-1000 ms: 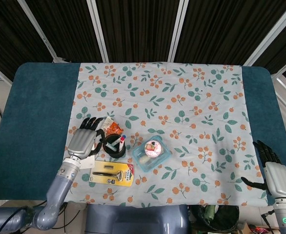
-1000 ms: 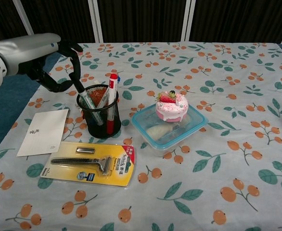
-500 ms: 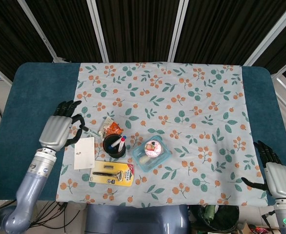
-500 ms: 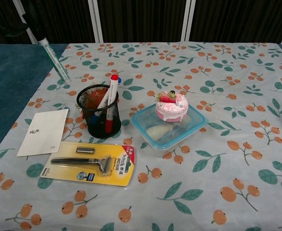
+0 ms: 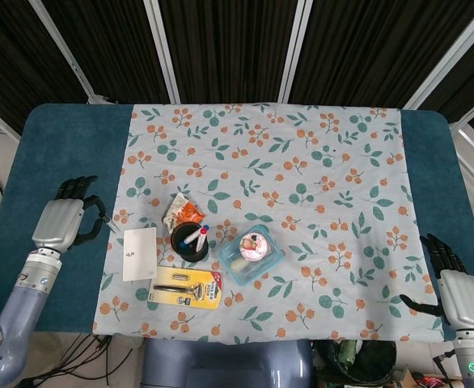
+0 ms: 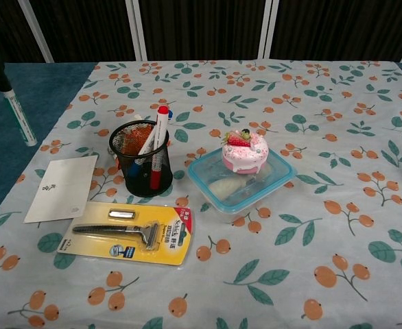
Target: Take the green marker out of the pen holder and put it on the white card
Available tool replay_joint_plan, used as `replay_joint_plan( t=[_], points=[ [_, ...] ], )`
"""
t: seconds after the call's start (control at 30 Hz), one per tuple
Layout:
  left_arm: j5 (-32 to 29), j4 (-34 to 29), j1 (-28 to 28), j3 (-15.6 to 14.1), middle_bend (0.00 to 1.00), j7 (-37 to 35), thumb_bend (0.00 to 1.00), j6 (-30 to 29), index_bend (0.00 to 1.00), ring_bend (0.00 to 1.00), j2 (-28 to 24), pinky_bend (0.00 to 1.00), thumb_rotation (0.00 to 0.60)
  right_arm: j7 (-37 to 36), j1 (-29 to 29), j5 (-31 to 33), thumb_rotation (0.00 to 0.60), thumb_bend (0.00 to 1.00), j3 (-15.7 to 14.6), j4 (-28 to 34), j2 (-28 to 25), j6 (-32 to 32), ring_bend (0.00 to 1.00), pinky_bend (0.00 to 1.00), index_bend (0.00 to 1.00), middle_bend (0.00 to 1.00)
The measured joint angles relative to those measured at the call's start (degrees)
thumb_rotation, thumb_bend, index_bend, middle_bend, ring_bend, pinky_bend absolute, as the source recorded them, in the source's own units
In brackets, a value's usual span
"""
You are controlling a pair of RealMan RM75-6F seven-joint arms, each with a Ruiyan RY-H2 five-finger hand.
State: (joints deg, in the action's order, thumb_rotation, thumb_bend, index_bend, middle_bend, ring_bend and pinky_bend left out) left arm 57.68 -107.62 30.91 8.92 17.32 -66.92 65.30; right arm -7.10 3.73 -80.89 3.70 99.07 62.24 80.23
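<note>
My left hand [image 5: 63, 220] hovers over the blue table edge, left of the white card [image 5: 139, 253], and grips the green marker [image 6: 16, 110]. In the chest view the marker hangs nearly upright at the far left, its lower end above the blue cloth. The card [image 6: 64, 187] lies flat next to the black mesh pen holder [image 5: 190, 241], which holds a red-capped marker [image 6: 158, 137] and other pens. My right hand [image 5: 455, 291] rests at the table's right front corner, fingers spread and holding nothing.
A yellow razor pack [image 6: 129, 233] lies in front of the pen holder [image 6: 140, 159]. A clear blue-rimmed box [image 6: 245, 175] with a pink cake stands to its right. A small snack packet [image 5: 186, 212] lies behind the holder.
My left hand lifted the green marker out of the pen holder and carried it left, past the card, out over the blue table edge. The right hand stayed still.
</note>
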Motion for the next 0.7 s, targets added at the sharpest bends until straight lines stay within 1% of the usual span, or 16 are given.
replay_joint_plan(
  t=[0.07, 0.13, 0.23, 0.3, 0.37, 0.5, 0.57, 0.7],
  points=[
    [-0.2, 0.5, 0.1, -0.3, 0.04, 0.4, 0.3, 0.4, 0.37, 0.0, 1.0, 0.01, 0.6, 0.0, 0.0, 0.1, 0.6, 0.14, 0.1, -0.1, 0.0, 0.0, 0.0, 0.13, 0.0, 0.0],
    [-0.4, 0.9, 0.3, -0.5, 0.01, 0.9, 0.26, 0.5, 0.27, 0.0, 2.1, 0.01, 0.6, -0.1, 0.0, 0.1, 0.6, 0.14, 0.1, -0.1, 0.0, -0.1, 0.0, 0.13, 0.0, 0.0],
    [-0.5, 1.3, 0.3, -0.5, 0.0, 1.2, 0.22, 0.3, 0.15, 0.0, 3.4, 0.01, 0.6, -0.3, 0.0, 0.1, 0.6, 0.14, 0.0, -0.1, -0.1, -0.2, 0.0, 0.13, 0.0, 0.0],
    [-0.5, 1.5, 0.3, -0.5, 0.0, 1.2, 0.22, 0.0, 0.09, 0.0, 3.9, 0.01, 0.6, -0.4, 0.0, 0.0, 0.6, 0.14, 0.0, -0.1, -0.2, -0.2, 0.0, 0.13, 0.0, 0.0],
    [-0.4, 1.6, 0.1, -0.5, 0.0, 1.2, 0.21, -0.7, 0.06, 0.0, 4.2, 0.01, 0.6, -0.5, 0.0, -0.1, 0.6, 0.14, 0.0, -0.2, -0.2, -0.1, 0.0, 0.13, 0.0, 0.0],
    [0.6, 1.2, -0.9, -0.7, 0.0, 0.5, 0.18, -1.6, 0.04, 0.0, 3.9, 0.0, 0.6, -0.6, 0.0, -0.2, 0.6, 0.14, 0.0, -0.2, -0.3, -0.1, 0.0, 0.13, 0.0, 0.0],
    [2.1, 0.9, -1.8, -1.3, 0.0, -0.2, 0.16, -2.5, 0.03, 0.0, 3.4, 0.0, 0.6, -0.6, 0.0, -0.3, 0.6, 0.14, 0.0, -0.2, -0.3, -0.1, 0.0, 0.13, 0.0, 0.0],
    [7.0, 1.2, -4.2, -3.2, 0.0, -1.6, 0.08, -5.0, 0.0, 0.0, 2.2, 0.0, 0.6, -0.4, 0.0, -0.3, 0.6, 0.14, -0.1, -0.3, -0.3, -0.1, 0.0, 0.13, 0.0, 0.0]
  ],
)
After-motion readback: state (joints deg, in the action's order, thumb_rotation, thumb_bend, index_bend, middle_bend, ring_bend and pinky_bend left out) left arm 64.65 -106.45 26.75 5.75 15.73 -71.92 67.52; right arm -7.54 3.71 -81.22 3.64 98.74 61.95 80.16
